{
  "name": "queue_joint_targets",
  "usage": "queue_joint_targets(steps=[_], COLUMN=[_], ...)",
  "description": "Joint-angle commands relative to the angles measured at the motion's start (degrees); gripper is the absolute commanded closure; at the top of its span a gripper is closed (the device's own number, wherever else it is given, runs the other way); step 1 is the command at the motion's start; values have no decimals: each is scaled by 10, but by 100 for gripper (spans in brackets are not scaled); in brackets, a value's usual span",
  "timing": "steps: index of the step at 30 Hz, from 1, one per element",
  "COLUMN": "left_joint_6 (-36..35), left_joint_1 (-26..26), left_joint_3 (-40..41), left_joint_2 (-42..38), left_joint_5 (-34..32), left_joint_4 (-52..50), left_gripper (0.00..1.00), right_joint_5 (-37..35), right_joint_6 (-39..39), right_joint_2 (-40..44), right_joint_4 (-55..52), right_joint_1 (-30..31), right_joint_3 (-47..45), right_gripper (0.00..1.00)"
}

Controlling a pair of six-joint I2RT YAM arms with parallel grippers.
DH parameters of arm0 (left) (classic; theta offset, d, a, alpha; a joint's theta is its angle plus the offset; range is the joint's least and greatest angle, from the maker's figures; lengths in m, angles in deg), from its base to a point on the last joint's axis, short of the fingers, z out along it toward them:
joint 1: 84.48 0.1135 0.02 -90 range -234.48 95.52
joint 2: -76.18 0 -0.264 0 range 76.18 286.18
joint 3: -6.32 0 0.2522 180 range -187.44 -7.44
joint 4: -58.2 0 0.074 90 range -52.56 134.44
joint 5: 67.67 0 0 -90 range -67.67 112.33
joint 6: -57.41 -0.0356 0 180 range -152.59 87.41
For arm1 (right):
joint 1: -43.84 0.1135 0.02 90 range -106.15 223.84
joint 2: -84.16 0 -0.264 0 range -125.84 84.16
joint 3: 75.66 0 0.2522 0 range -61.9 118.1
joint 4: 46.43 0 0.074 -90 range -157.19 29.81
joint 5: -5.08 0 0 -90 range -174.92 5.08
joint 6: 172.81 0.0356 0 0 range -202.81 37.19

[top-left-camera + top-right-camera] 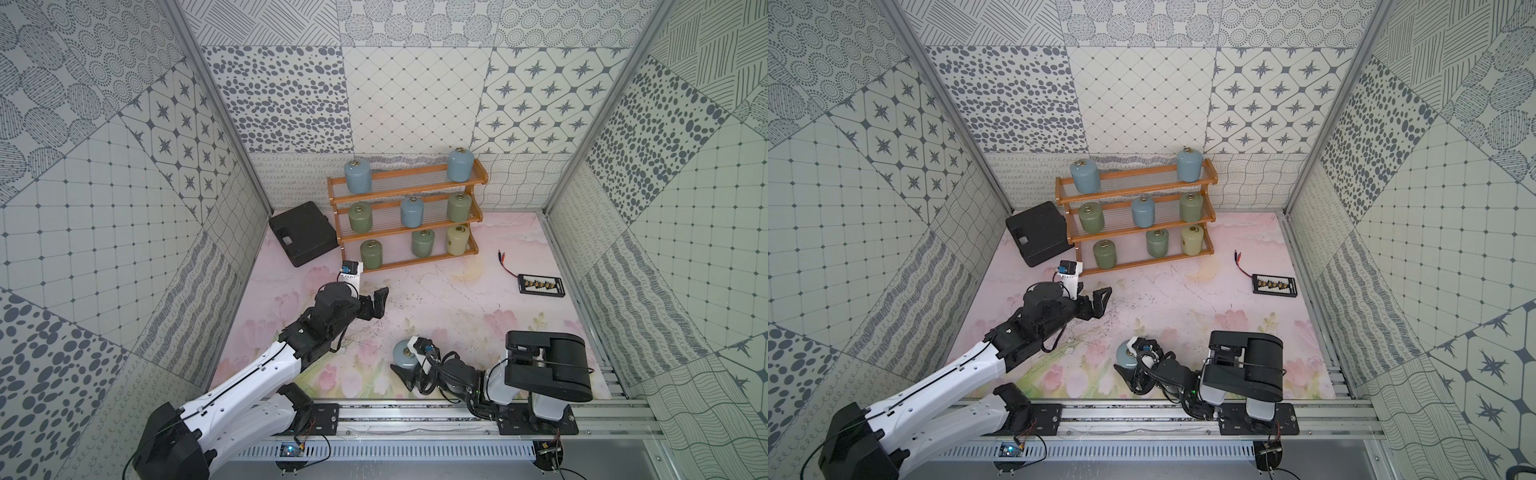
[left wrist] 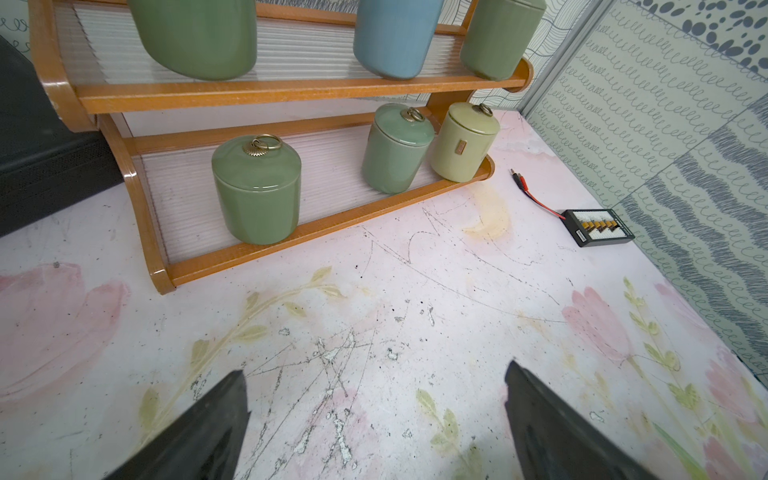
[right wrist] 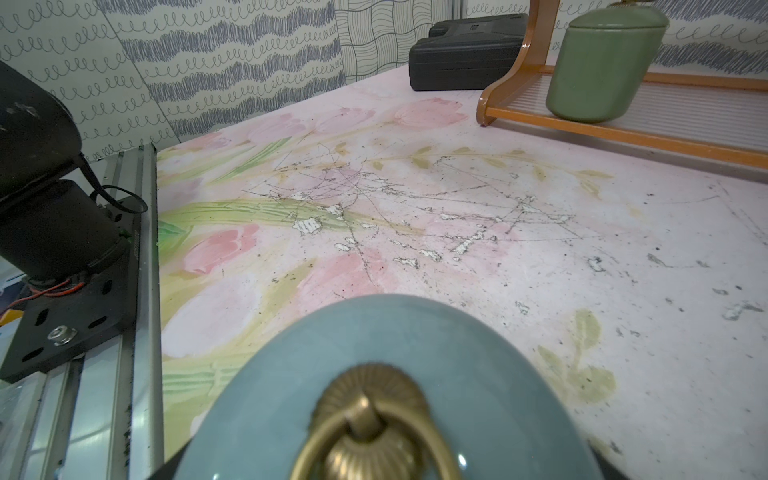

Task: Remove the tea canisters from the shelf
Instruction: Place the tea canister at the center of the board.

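Note:
The shelf [image 1: 415,195] [image 2: 291,89], an orange-brown three-tier rack, stands at the back of the table. It holds several tea canisters: two light blue [image 1: 357,176] [image 1: 460,165] on top, a blue one [image 1: 412,211] between two green in the middle, and two green [image 2: 257,195] plus a pale yellow [image 2: 463,143] at the bottom. My left gripper [image 1: 376,305] [image 2: 374,370] hangs open and empty over the table in front of the shelf's left end. Near the front rail, my right gripper [image 1: 409,365] is shut on a light blue canister [image 1: 404,357] [image 3: 395,345] standing upright on the table; the canister hides its jaws in the right wrist view.
A flat black case [image 1: 302,232] lies left of the shelf. A small black connector board [image 1: 542,285] [image 2: 598,226] with a red lead lies at the right wall. Patterned walls close three sides, and the arm rail [image 1: 415,415] runs along the front.

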Motion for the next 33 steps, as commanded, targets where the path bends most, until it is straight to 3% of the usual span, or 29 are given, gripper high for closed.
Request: queue_joint_targets(steps=[1,33], left_joint_6=[-10,-29], left_joint_1=[-5,-11], left_joint_3=[-9,-13], left_joint_2=[-6,-8], left_joint_5=[-19,-38], left_joint_4=[-8,-15], left_gripper=[0,0], right_joint_5=[-5,-24], right_joint_6=[12,12], right_joint_2=[-13,-17], right_joint_4=[34,39], right_joint_1=[7,13], right_joint_3=[-10,-10], right_gripper=[23,5])
